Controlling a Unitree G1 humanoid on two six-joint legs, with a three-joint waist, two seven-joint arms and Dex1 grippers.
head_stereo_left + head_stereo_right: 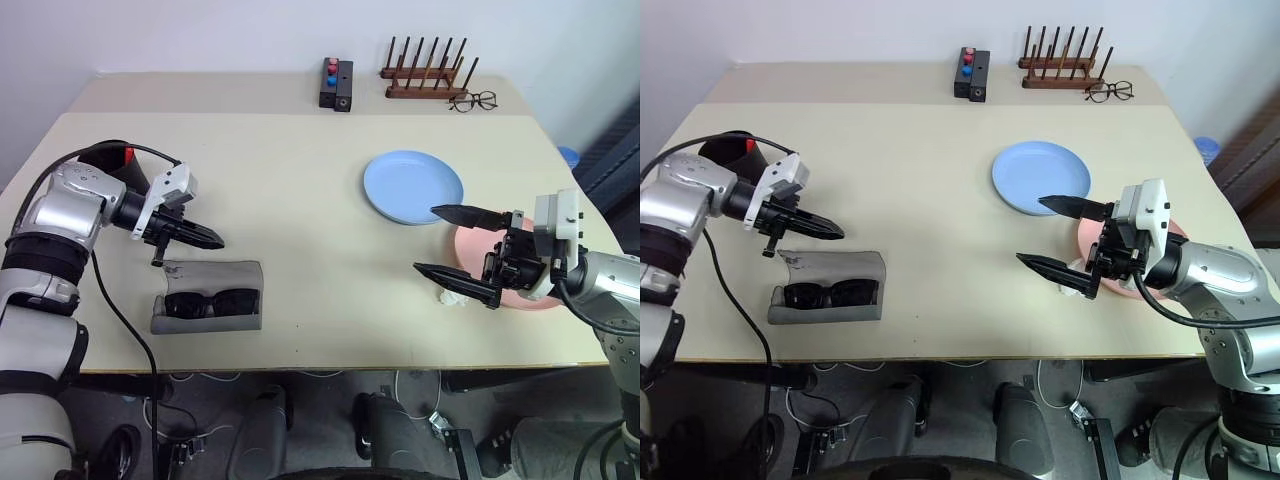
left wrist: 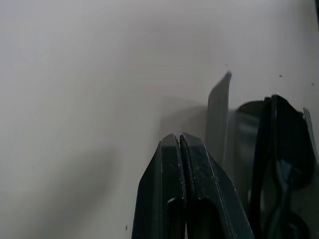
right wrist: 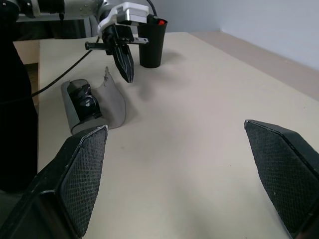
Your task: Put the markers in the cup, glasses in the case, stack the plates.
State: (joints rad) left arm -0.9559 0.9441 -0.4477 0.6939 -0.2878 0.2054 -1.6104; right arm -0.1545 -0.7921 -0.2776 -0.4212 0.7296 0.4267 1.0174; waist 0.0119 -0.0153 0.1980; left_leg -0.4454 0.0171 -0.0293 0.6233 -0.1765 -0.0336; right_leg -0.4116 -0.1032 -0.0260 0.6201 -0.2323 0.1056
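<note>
Grey felt case lies open near the tabletop's front edge with the sunglasses inside. My left claw hangs clenched and empty just above it. My right claw gapes released beside the pink plate, with the blue plate behind it.

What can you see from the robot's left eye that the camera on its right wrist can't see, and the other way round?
Extra in the left eye view: the blue plate, the pink plate, the wooden rack, the clear spectacles and the black button box.

Extra in the right wrist view: the bumpy gripping pads of the open right pincer.

Shared: the shut left pincer, the grey case with the sunglasses inside, the black cup and the table.
</note>
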